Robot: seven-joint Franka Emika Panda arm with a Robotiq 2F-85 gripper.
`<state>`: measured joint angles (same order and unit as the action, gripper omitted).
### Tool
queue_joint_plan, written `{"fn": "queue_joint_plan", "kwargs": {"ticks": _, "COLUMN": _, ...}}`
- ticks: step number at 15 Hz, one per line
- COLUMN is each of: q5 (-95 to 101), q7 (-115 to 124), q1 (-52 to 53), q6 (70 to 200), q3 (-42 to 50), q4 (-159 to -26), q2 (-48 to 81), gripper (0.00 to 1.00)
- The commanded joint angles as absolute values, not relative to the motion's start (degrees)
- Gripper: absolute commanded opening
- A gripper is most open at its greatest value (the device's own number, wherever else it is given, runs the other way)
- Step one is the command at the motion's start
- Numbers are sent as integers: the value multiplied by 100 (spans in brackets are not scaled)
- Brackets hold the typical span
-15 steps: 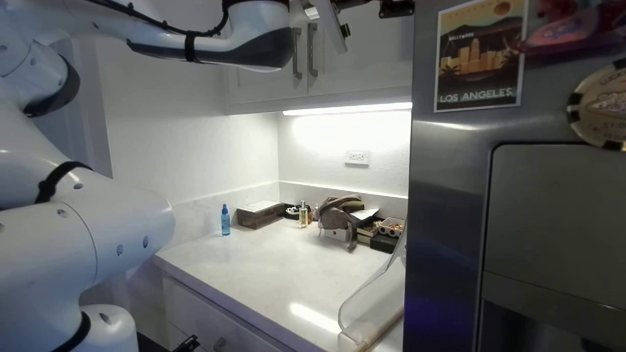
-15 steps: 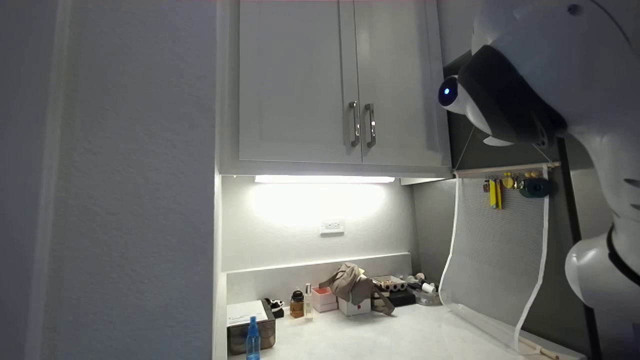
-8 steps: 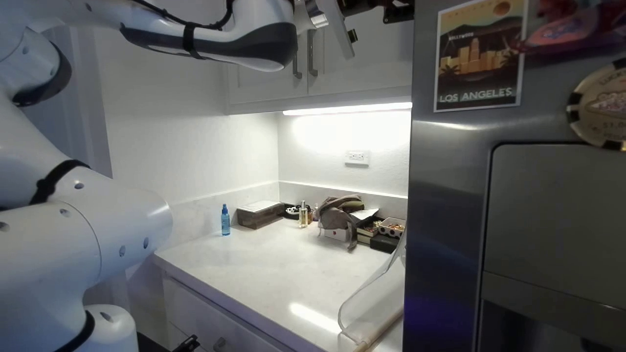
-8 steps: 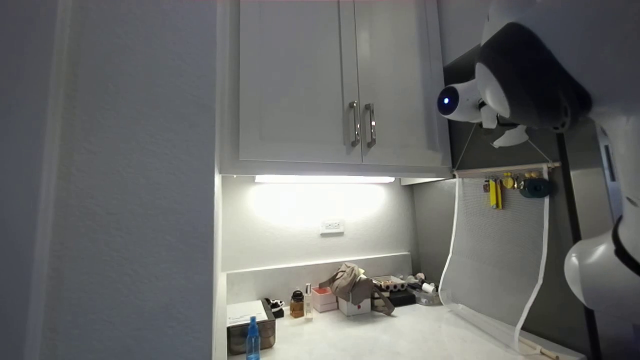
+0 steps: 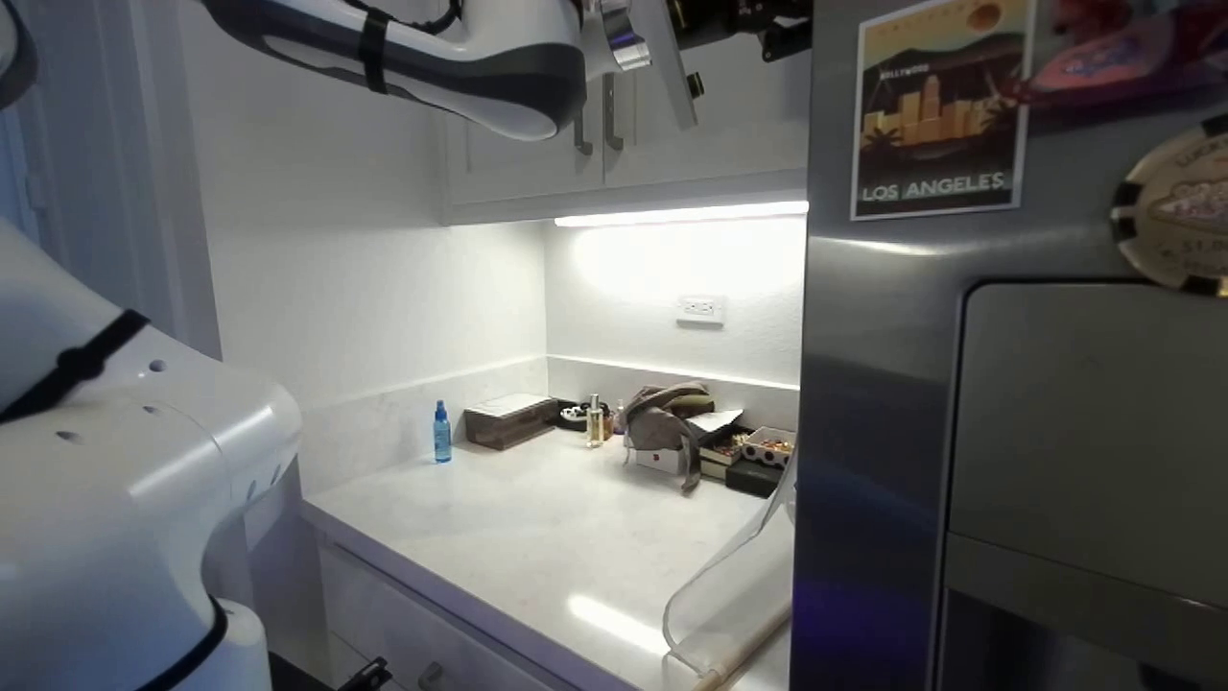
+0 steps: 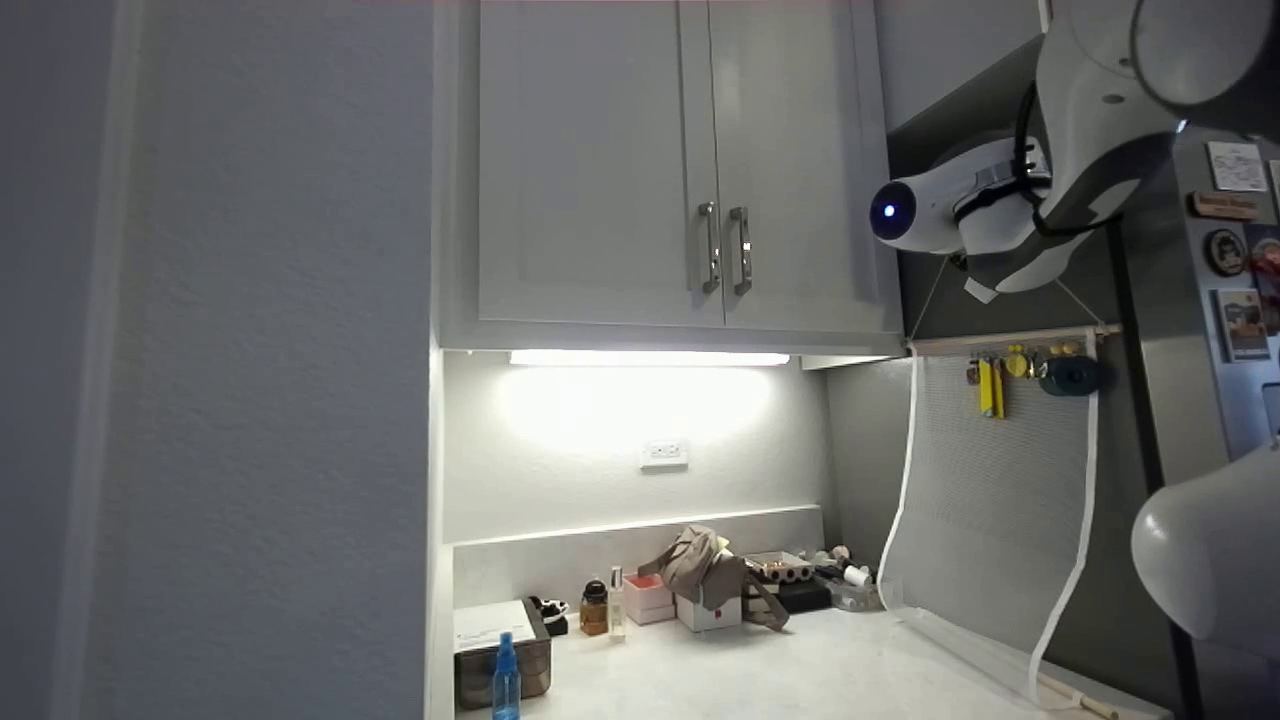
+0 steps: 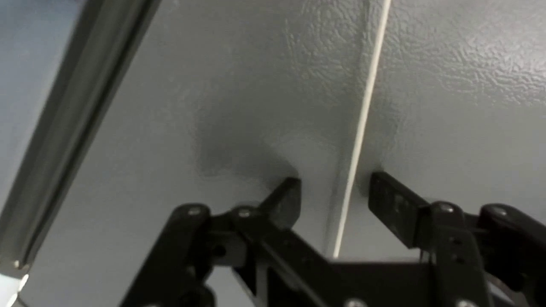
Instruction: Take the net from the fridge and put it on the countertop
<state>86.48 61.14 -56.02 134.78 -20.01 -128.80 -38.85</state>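
Net (image 6: 1000, 490) white-edged; fridge (image 5: 873, 403) grey; countertop (image 5: 518, 537) white; end effector (image 7: 335, 194) black; bottle (image 5: 442, 439) blue; tray (image 6: 790, 574) white, black-dotted.

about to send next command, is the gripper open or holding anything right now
Gripper: open, holding nothing; the pale cord shows between its jaws with a gap on either side.

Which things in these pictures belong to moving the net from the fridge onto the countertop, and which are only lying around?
For the job: net, its hanging cord, fridge, countertop, open pincer.

Only lying around: blue spray bottle, brown box, amber bottle, pink box, brown cloth bundle.
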Motion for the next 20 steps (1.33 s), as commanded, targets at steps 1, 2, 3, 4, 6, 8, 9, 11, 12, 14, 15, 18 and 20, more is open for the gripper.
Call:
{"fn": "queue_joint_plan", "kwargs": {"ticks": 1, "q5": 9239, "q7": 6160, "q1": -4166, "q6": 12854, "q3": -1082, "q4": -12658, "q2": -3394, "gripper": 19}}
{"fn": "queue_joint_plan", "kwargs": {"ticks": 2, "q5": 9352, "q7": 6136, "q1": -3736, "q6": 12705, "q3": -801, "q4": -12663, "q2": -3364, "gripper": 13}}
{"fn": "queue_joint_plan", "kwargs": {"ticks": 3, "q5": 9471, "q7": 6141, "q1": -3327, "q6": 12577, "q3": -526, "q4": -12679, "q2": -3341, "gripper": 4}}
{"fn": "queue_joint_plan", "kwargs": {"ticks": 4, "q5": 9553, "q7": 6102, "q1": -2933, "q6": 12455, "q3": -267, "q4": -12680, "q2": -3348, "gripper": 1}}
{"fn": "queue_joint_plan", "kwargs": {"ticks": 6, "q5": 9706, "q7": 6070, "q1": -2183, "q6": 12248, "q3": 240, "q4": -12702, "q2": -3414, "gripper": 0}}
{"fn": "queue_joint_plan", "kwargs": {"ticks": 8, "q5": 9777, "q7": 6064, "q1": -1683, "q6": 12177, "q3": 576, "q4": -12702, "q2": -3526, "gripper": 1}}
{"fn": "queue_joint_plan", "kwargs": {"ticks": 9, "q5": 9789, "q7": 6049, "q1": -1498, "q6": 12154, "q3": 694, "q4": -12675, "q2": -3569, "gripper": 0}}
{"fn": "queue_joint_plan", "kwargs": {"ticks": 11, "q5": 9763, "q7": 6022, "q1": -1214, "q6": 12117, "q3": 844, "q4": -12594, "q2": -3655, "gripper": 0}}
{"fn": "queue_joint_plan", "kwargs": {"ticks": 12, "q5": 9764, "q7": 6022, "q1": -1114, "q6": 12091, "q3": 871, "q4": -12557, "q2": -3705, "gripper": 0}}
{"fn": "queue_joint_plan", "kwargs": {"ticks": 14, "q5": 9751, "q7": 6014, "q1": -958, "q6": 12045, "q3": 874, "q4": -12496, "q2": -3799, "gripper": 0}}
{"fn": "queue_joint_plan", "kwargs": {"ticks": 15, "q5": 9749, "q7": 6003, "q1": -897, "q6": 12006, "q3": 849, "q4": -12470, "q2": -3845, "gripper": 0}}
{"fn": "queue_joint_plan", "kwargs": {"ticks": 18, "q5": 9705, "q7": 5991, "q1": -737, "q6": 11899, "q3": 823, "q4": -12457, "q2": -3960, "gripper": 0}}
{"fn": "queue_joint_plan", "kwargs": {"ticks": 20, "q5": 9677, "q7": 5998, "q1": -665, "q6": 11776, "q3": 821, "q4": -12453, "q2": -3998, "gripper": 25}}
